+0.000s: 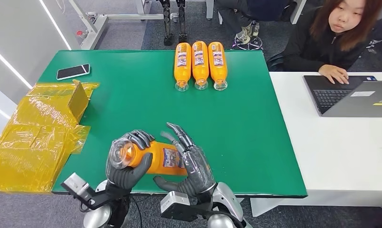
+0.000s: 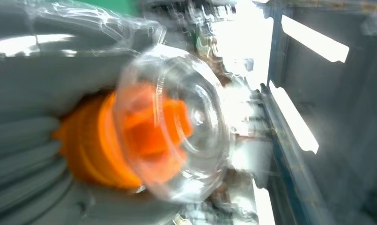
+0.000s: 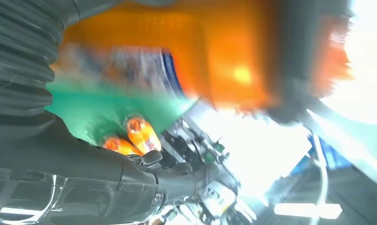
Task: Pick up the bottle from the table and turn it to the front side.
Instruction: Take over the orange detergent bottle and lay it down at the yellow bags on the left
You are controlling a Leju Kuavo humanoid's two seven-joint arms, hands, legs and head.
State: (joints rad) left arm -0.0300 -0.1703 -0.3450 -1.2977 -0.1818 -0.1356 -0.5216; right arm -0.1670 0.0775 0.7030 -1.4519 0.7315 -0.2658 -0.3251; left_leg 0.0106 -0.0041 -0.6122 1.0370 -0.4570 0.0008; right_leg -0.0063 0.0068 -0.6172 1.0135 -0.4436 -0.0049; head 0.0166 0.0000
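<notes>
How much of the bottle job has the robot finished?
Done: the orange bottle is up off the green table, lying sideways between both hands. In hand: the left hand grips its clear end and the right hand cups its other end, with the label partly facing up. Left: finishing the turn to the front side. Three more bottles lie in a row at the far edge.
</notes>
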